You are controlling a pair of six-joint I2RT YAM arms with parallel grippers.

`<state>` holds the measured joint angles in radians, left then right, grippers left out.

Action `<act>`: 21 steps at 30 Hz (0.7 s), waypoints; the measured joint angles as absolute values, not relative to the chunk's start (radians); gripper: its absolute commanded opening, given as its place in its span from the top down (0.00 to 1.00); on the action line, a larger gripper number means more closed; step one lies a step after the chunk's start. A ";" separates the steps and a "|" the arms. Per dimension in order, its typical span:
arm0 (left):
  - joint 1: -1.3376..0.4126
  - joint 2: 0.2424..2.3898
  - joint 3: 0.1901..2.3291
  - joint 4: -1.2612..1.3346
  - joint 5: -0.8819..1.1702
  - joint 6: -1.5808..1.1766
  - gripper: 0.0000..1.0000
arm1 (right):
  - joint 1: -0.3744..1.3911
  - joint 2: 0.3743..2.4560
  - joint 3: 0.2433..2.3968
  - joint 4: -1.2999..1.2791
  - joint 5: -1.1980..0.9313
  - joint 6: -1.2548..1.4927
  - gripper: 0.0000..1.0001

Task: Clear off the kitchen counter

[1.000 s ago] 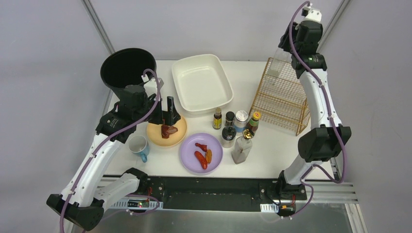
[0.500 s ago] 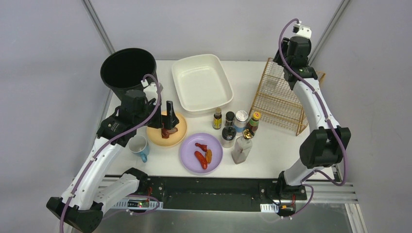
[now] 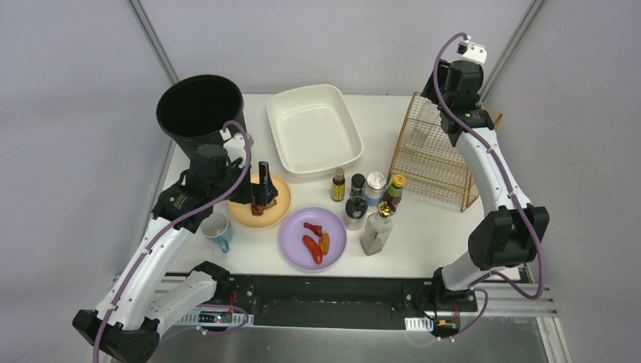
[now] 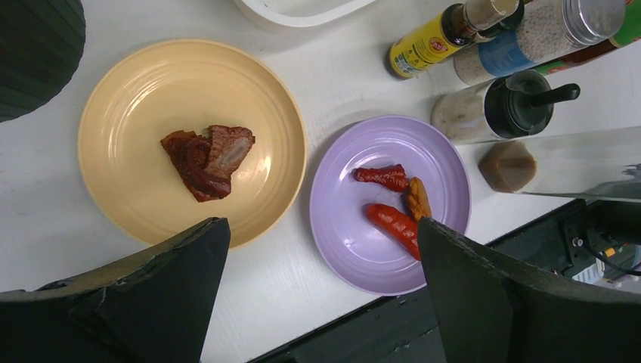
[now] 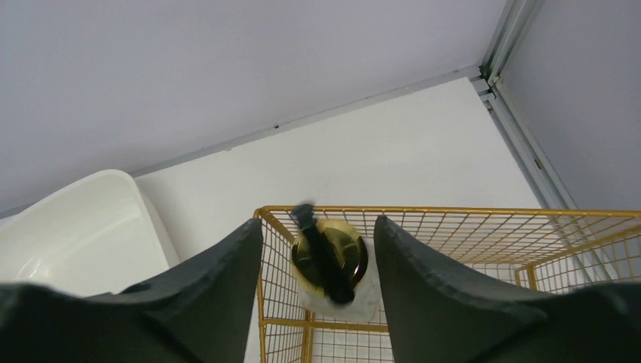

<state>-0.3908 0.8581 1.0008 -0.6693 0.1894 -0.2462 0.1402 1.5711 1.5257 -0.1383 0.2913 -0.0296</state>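
The white kitchen counter holds a yellow plate with a brown piece of meat, a purple plate with sausages, a blue mug and a cluster of bottles. My left gripper hovers over the yellow plate, open and empty; its fingers frame both plates in the left wrist view. My right gripper is above the far corner of the gold wire rack. It is open, with a gold-lidded bottle standing in the rack below its fingers.
A black bin stands at the back left. A white basin lies at the back middle. A black rail runs along the front edge. Frame posts rise at both back corners.
My right arm has come down to the rack's far corner, and the clear bottle it carried now stands in the rack. My left gripper shifted slightly over the yellow plate.
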 measured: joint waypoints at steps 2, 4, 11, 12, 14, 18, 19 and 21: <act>-0.391 0.858 0.999 -0.669 0.189 -0.246 0.01 | 0.140 1.558 1.528 -0.139 0.295 -0.025 0.30; -0.391 0.858 0.999 -0.669 0.189 -0.246 0.01 | 0.141 1.540 1.531 -0.141 0.299 -0.020 0.28; -0.391 0.854 0.986 -0.656 0.189 -0.246 0.01 | 0.142 1.491 1.551 -0.185 0.299 -0.015 0.25; -0.391 0.853 0.982 -0.654 0.190 -0.246 0.01 | 0.142 1.480 1.555 -0.207 0.298 -0.015 0.25; -0.391 0.850 0.976 -0.651 0.190 -0.246 0.01 | 0.144 1.454 1.568 -0.253 0.290 -0.014 0.25; -0.391 0.844 0.965 -0.639 0.190 -0.246 0.01 | 0.155 1.368 1.571 -0.341 0.264 -0.012 0.25; -0.391 0.843 0.963 -0.636 0.190 -0.246 0.01 | 0.159 1.342 1.570 -0.362 0.253 -0.011 0.25; -0.391 0.840 0.955 -0.626 0.190 -0.246 0.01 | 0.167 1.280 1.559 -0.403 0.226 -0.011 0.25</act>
